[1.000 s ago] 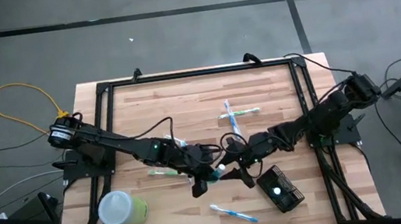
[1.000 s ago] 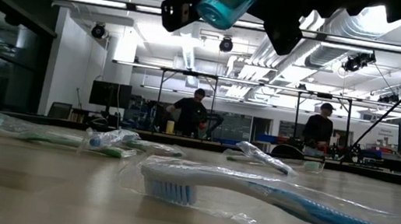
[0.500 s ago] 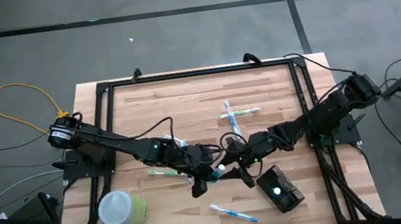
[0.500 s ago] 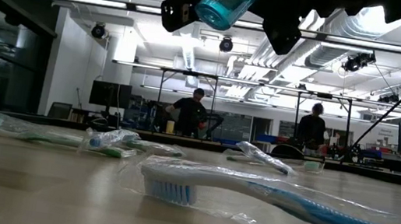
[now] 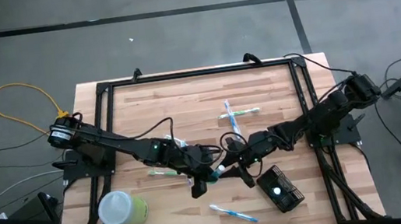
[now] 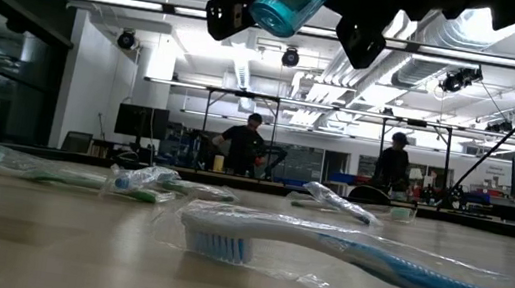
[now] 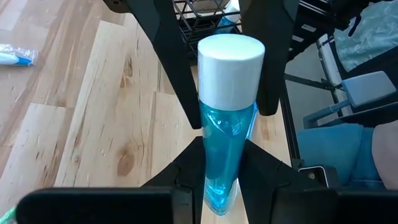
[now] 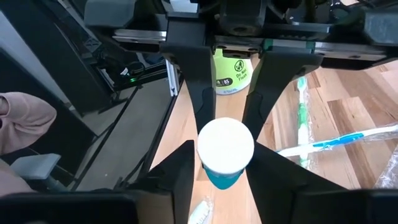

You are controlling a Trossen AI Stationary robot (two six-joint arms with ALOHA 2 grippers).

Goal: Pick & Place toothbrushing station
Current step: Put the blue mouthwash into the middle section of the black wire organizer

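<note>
While both arms crowd the middle of the worktop (image 5: 183,102), the toothbrushing station (image 5: 280,189) just sits near the front right: a small black wire-mesh box with compartments, something pale showing inside one. Its long axis runs diagonally, one end toward the arms, the other toward the front right corner.

Right next to it hangs a blue bottle (image 7: 225,127) with a white cap (image 7: 231,57), raised above the wood. The left end effector (image 5: 208,175) pinches its lower body, and the right end effector (image 5: 236,171) has its fingers on either side of the cap end, though I can't tell if they actually press on it.

Wrapped toothbrushes lie around: one blue toothbrush (image 5: 233,213) in front, a green toothbrush (image 5: 163,173) to the left. A lime-green cup (image 5: 122,208) stands front left.
</note>
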